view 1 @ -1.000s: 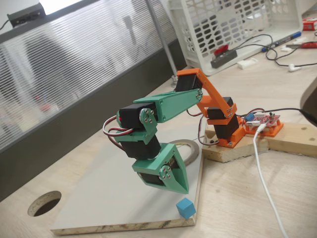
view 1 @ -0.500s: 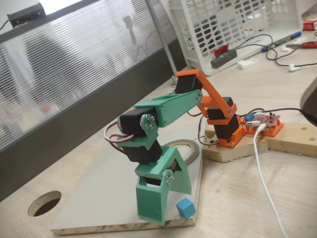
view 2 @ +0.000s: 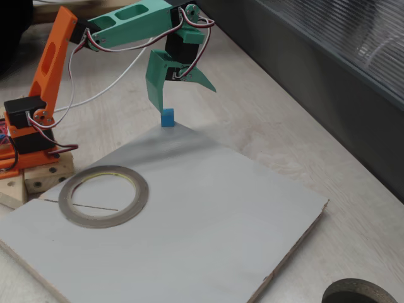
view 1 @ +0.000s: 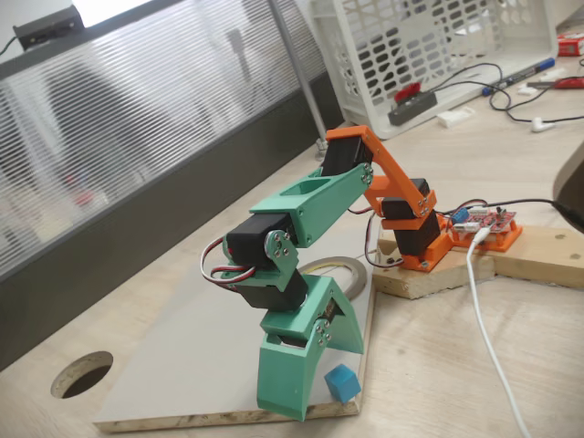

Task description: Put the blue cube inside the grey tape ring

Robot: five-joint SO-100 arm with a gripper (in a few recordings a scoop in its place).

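Blue was the cube (view 1: 342, 383), and it sat at one corner of the grey board (view 2: 208, 208), very close to the board's edges. In one fixed view this was the near right corner; in the other fixed view it was the far corner, at the top of the board.

The gripper (view 2: 178, 88) hung just over that corner with its jaws spread. One green finger (view 2: 158, 95) pointed down and its tip was just above the cube, a little to the left in that view. The other finger (view 2: 201, 77) stood out to the right and higher. In the first fixed view the gripper (view 1: 306, 388) stood beside the cube on its left, with the tip low, near the board. So the cube lay under the jaws, toward the lower finger, and it was not between them yet. I could not tell if the finger touched the cube.

The ring (view 2: 103, 195) lay flat on the same board, near the edge by the orange base (view 2: 28, 136), well apart from the cube. Nothing was inside it.

I judged that the next move depended on this: the gripper had to shift a little so that the cube came between both fingers before closing.
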